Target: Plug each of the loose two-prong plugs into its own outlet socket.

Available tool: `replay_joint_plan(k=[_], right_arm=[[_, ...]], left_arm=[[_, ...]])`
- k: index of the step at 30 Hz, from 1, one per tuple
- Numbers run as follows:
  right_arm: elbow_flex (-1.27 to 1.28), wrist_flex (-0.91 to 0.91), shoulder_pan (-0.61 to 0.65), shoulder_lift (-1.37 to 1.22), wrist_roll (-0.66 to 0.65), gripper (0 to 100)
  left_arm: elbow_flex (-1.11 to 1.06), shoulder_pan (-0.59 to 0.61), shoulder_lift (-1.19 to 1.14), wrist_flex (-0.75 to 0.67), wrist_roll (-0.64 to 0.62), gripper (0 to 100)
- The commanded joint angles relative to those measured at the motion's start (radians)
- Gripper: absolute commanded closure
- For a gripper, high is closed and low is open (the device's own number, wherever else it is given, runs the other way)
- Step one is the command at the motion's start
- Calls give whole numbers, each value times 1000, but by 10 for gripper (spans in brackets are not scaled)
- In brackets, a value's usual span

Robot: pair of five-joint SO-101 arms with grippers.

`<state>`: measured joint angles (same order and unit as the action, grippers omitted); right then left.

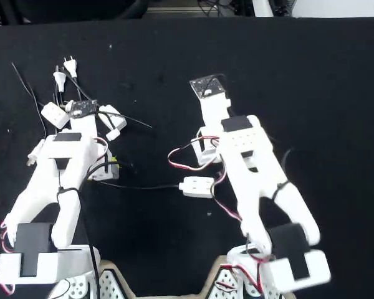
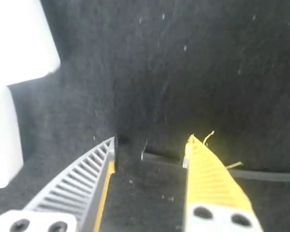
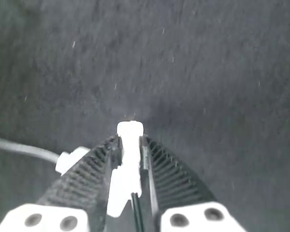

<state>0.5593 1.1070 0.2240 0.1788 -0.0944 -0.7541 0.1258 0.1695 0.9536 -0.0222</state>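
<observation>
Table cover [image 3: 208, 72]: black cloth, matt, felt-like, flecked with lint. Left gripper [image 2: 150, 145] fingers [image 2: 208, 174]: ribbed matt plastic noted. Plug [image 3: 130, 129]: smooth white plastic. Right arm shell [image 1: 249, 140]: smooth plastic.

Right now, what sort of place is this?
Likely a robotics lab bench: a black cloth-covered table, left arm and right arm mounted side by side, with loose two-prong plugs and an outlet socket laid out as test pieces.
</observation>
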Motion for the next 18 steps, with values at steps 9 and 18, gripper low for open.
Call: replay_joint_plan(k=[9, 18], right_arm=[[42, 334, 60, 295, -253, 988], [202, 344, 189, 295, -307, 988]], left_arm=[[-2, 5, 18, -112, 0, 766], [-4, -1, 11, -114, -52, 766]])
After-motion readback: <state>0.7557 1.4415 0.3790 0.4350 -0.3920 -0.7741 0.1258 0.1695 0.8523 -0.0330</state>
